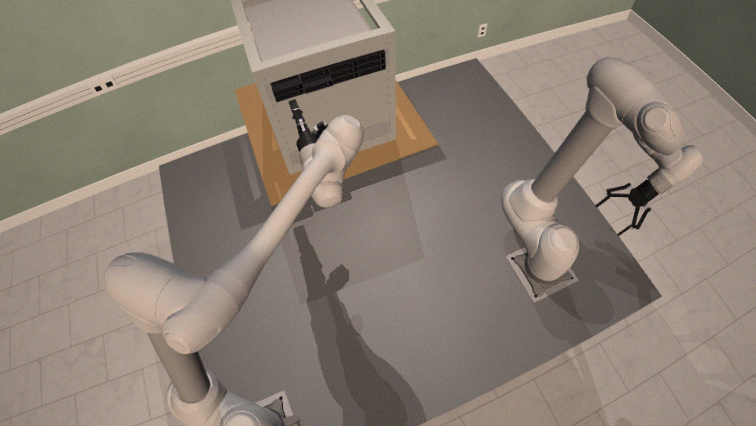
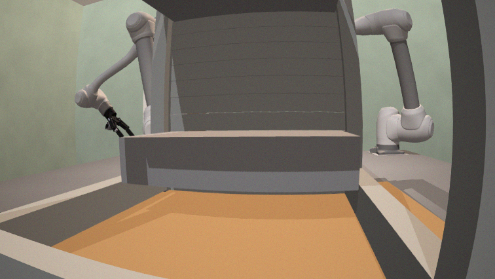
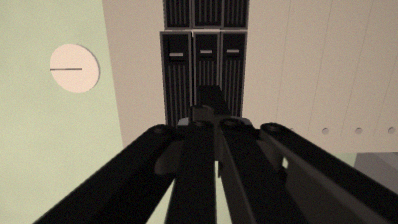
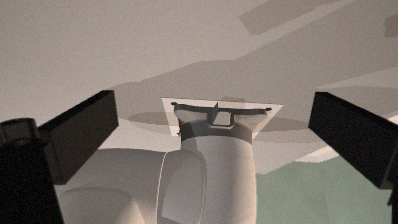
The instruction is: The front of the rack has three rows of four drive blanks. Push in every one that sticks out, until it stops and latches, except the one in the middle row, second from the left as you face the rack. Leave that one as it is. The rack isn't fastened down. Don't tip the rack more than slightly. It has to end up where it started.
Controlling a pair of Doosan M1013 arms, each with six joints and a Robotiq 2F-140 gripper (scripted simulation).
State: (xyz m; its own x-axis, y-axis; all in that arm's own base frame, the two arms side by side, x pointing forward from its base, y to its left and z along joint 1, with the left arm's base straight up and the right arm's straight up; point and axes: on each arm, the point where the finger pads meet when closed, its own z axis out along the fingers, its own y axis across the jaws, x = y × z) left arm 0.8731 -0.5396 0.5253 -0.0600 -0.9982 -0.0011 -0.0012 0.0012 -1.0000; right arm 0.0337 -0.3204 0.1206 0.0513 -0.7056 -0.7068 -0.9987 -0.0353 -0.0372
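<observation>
The rack (image 1: 359, 97) (image 3: 135, 65) stands upright with dark drive blanks high on its front. In the left wrist view its rows run up and down, top row at left. The top-row leftmost blank (image 3: 175, 82) looks larger, as if sticking out. The middle-row second blank (image 3: 206, 14) also seems to stand out. The middle-row leftmost blank (image 3: 207, 62) and bottom-row leftmost blank (image 3: 233, 72) look about level. My left gripper (image 1: 293, 103) (image 3: 208, 101) is shut and empty, its tip before the middle-row leftmost blank; contact is unclear. My right gripper (image 1: 608, 219) (image 2: 126, 135) (image 4: 213, 109) is open and empty.
The rack stands on an orange board (image 1: 417, 146) (image 2: 224, 242) on a grey mat (image 1: 460, 121), close to the green wall (image 1: 174, 63). The right arm's base plate (image 1: 547, 288) (image 4: 172, 104) is on the mat, far from the rack. The left forearm reaches across the mat.
</observation>
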